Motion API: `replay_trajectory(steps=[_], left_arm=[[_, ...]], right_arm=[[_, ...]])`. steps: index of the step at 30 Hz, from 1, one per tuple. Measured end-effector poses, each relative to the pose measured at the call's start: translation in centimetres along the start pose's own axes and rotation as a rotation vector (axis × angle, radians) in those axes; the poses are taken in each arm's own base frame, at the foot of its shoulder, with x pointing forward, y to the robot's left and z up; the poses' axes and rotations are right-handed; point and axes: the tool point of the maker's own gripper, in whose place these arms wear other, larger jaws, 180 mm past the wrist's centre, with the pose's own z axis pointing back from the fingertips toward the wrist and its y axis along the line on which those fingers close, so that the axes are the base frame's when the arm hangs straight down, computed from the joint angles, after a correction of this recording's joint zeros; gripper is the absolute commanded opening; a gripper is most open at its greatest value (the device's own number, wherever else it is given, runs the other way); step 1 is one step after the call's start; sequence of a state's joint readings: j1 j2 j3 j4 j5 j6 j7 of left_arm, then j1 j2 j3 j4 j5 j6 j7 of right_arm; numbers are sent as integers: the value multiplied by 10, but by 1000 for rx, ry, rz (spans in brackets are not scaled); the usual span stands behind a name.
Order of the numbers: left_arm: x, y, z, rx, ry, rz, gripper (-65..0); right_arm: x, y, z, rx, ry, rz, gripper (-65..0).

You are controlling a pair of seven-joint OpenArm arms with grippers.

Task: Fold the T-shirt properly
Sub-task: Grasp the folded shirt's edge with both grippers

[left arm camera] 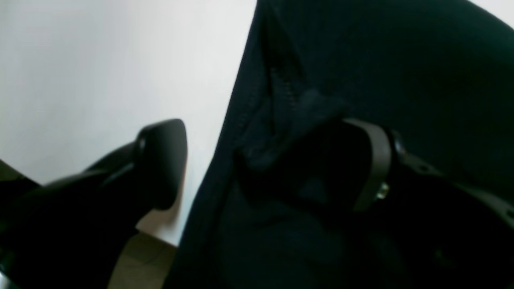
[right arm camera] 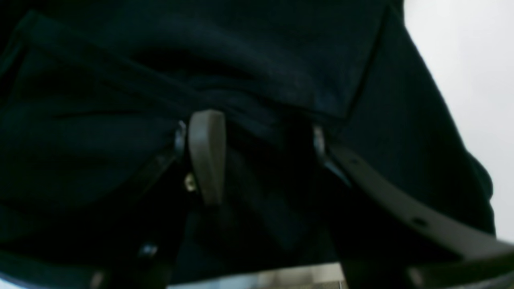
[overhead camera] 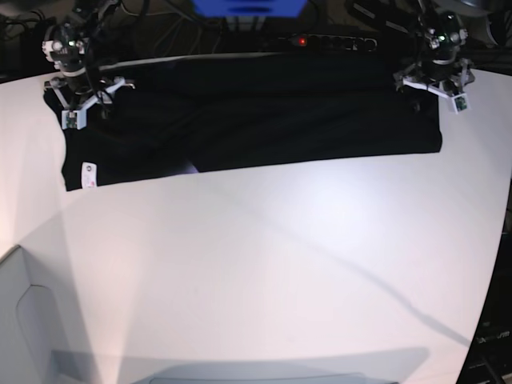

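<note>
Black T-shirt [overhead camera: 256,112] spread in a wide band along the far edge of the white table [overhead camera: 264,264], folded lengthwise, near edge running roughly straight from the left corner to the right. Small white label [overhead camera: 89,174] at the near left corner. A pale patch peeking out at the near edge, left of centre; too small to tell what.

Left gripper [overhead camera: 433,82] at the shirt's far right corner in the base view. In the left wrist view, jaws spread wide: one finger [left arm camera: 164,160] out over bare table, clear of the cloth; the other finger [left arm camera: 375,160] against a bunched hem fold. Nothing pinched between them; grip released.

Right gripper [overhead camera: 80,100] at the far left corner, over the sleeve end. In the right wrist view, black cloth [right arm camera: 257,88] filling nearly the whole frame, gathered in folds down between the two fingers, one pale pad [right arm camera: 207,154] standing edge-on at centre, the other finger at right, dark and hard to make out. Cloth bunched in the gap; whether truly clamped or only lying there, cannot tell.

Dark equipment and cables beyond the table's far edge, blurred.
</note>
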State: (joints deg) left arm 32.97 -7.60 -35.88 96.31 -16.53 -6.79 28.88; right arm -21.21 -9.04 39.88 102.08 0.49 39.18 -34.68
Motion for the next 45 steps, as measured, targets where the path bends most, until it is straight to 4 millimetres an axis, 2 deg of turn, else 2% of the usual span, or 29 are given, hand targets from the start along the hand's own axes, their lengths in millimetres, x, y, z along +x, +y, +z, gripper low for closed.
replay_trajectory(steps=[12, 14, 19, 24, 30, 34, 38, 40, 42, 45], left_arm=[[2, -3, -5, -4, -9, 10, -122], [-2, -5, -9, -28, -8, 60, -183], [0, -2, -19, -59, -10, 120, -440], [2, -5, -19, -77, -22, 148, -650], [5, -6, -17, -79, -24, 143, -650], [13, -10, -1, -52, -12, 120, -650], [55, -37, 26, -99, -144, 111, -650], [71, -57, 36, -149, -199, 100, -650], [70, -79, 43, -205, -201, 88, -650], [49, -115, 46, -295, -132, 65, -650]], right_arm=[[0, 0, 0, 0, 0, 0, -372], [0, 0, 0, 1, -1, -1, -372], [2, 2, -1, 6, -6, -4, -372], [4, 3, -2, 10, -11, -7, -373], [6, 3, -3, 10, -13, -7, -373], [5, 3, -3, 9, -11, -6, -373], [5, 3, -3, 9, -11, -7, -373], [5, 3, -3, 9, -12, -6, -373], [6, 3, -4, 9, -13, -6, -373], [6, 3, -3, 9, -12, -6, -373]])
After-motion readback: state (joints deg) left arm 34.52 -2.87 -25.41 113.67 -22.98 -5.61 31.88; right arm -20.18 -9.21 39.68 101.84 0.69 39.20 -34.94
